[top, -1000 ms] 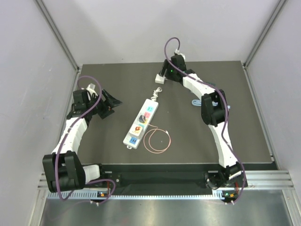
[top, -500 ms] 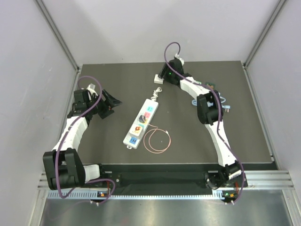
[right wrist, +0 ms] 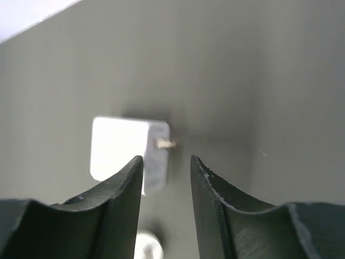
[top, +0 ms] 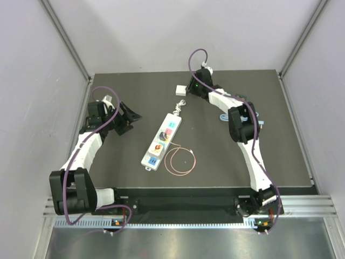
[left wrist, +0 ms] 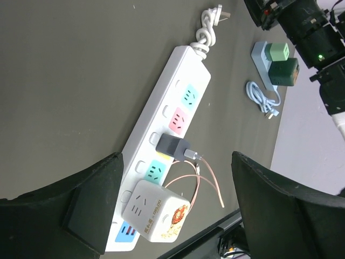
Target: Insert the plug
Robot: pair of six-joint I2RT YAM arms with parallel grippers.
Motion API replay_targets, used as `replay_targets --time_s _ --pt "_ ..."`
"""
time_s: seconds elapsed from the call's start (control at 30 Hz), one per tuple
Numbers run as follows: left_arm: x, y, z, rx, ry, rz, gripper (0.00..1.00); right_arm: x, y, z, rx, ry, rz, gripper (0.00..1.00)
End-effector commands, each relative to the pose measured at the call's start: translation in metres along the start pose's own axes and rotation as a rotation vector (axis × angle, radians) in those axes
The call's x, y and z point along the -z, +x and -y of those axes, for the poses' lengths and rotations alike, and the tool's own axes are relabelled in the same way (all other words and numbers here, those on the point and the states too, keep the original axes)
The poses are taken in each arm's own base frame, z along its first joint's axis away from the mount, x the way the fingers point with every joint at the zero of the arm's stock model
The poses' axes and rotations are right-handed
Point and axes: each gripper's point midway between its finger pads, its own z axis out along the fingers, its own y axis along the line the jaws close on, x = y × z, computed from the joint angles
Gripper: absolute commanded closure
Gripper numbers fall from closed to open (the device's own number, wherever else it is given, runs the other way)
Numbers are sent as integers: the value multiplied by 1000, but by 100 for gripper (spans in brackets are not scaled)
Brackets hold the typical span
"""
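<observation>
A small white plug (top: pixel 180 89) lies on the dark table at the back, its metal prongs (right wrist: pixel 166 143) pointing right in the right wrist view. My right gripper (top: pixel 190 87) is partly open and empty just to its right. In the right wrist view the plug (right wrist: pixel 125 154) sits just beyond the left fingertip (right wrist: pixel 135 167), untouched. The white power strip (top: pixel 161 139) lies diagonally mid-table, with a dark adapter (left wrist: pixel 173 147) and a white cube adapter (left wrist: pixel 156 210) plugged in. My left gripper (top: pixel 131 115) is open and empty, left of the strip.
A loop of pink cable (top: pixel 180 162) lies right of the strip's near end. A blue base with green chargers (left wrist: pixel 276 62) and a coiled blue cable (left wrist: pixel 261 97) lie at the right. The strip's own cord and plug (left wrist: pixel 213 21) lie past its far end.
The right arm has lowered a little, its gripper partly closing beside the white plug. The left gripper has edged slightly right.
</observation>
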Motion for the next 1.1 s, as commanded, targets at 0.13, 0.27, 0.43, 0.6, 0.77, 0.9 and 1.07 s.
replay_targets --time_s 0.13,0.27,0.43,0.6,0.77,0.9,1.07 --pt "-14 -9 29 -158 -25 51 15 52 -5 32 108 70 -56 64" --pt "-28 -22 36 -238 -99 89 17 69 7 25 113 5 -95 63" --pt "-56 -57 42 -273 -171 126 23 74 -22 8 106 -48 -20 61" --pt "-101 -87 59 -321 -108 190 24 49 -39 6 -92 -91 42 57" --pt "-147 -116 83 -359 -1 206 24 21 -48 -20 -199 -256 72 52" --pt "-201 -118 60 -336 -29 110 25 2 -52 -25 -225 -279 71 50" --pt "-236 -120 50 -322 -5 80 27 -14 -50 -33 -264 -323 74 55"
